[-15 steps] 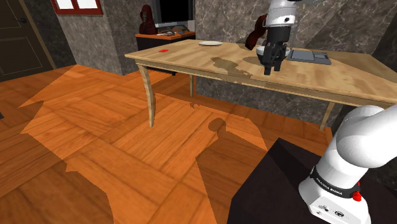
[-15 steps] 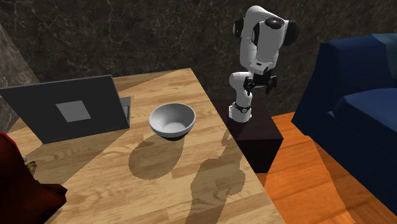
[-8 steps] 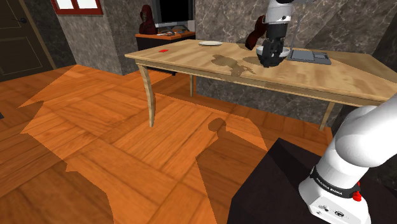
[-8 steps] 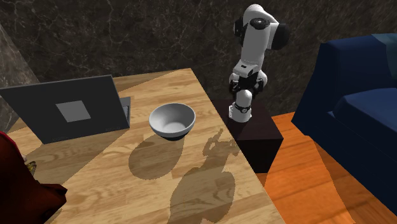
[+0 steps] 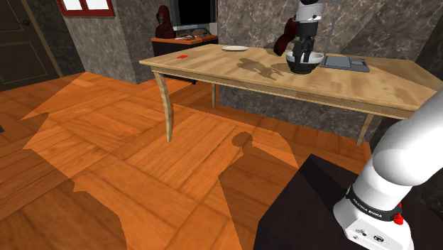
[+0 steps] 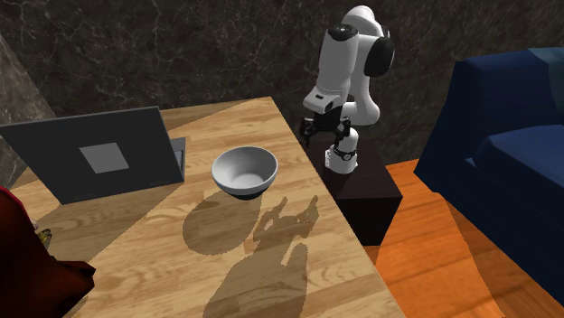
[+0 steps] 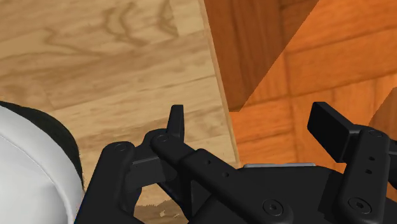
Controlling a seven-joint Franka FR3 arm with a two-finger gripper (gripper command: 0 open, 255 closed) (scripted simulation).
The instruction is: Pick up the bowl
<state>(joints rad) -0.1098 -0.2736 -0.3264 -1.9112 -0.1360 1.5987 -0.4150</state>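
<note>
In the shoulder view the bowl [image 5: 304,67], pale inside and dark outside, stands upright on the wooden desk [image 5: 213,67] toward its far right part, just left of a grey laptop [image 5: 346,62]. The black fingers [image 5: 302,57] hang low and overlap the bowl from this angle, so how high they are above it is hard to judge here. A white plate [image 5: 235,48] lies farther left on the desk.

The second exterior view is clearer. The bowl [image 6: 245,170] sits near the desk's right edge, beside the open laptop [image 6: 99,154]. The fingers [image 6: 309,132] are up above the desk, to the bowl's right, roughly over that edge and apart from the rim.

In the wrist view the fingers [image 7: 176,122] stand well apart with nothing between them but the desk's edge and the orange floor [image 7: 318,63]. The bowl [image 7: 25,165] lies outside the gap, off beyond the nearer finger.

Judging from this, a straight descent would miss. The fingers would close on air or strike the desk edge. A late sideways correction could knock the rim and push or tip the bowl. Its rounded wall also looks likely to slip from a shallow pinch.
</note>
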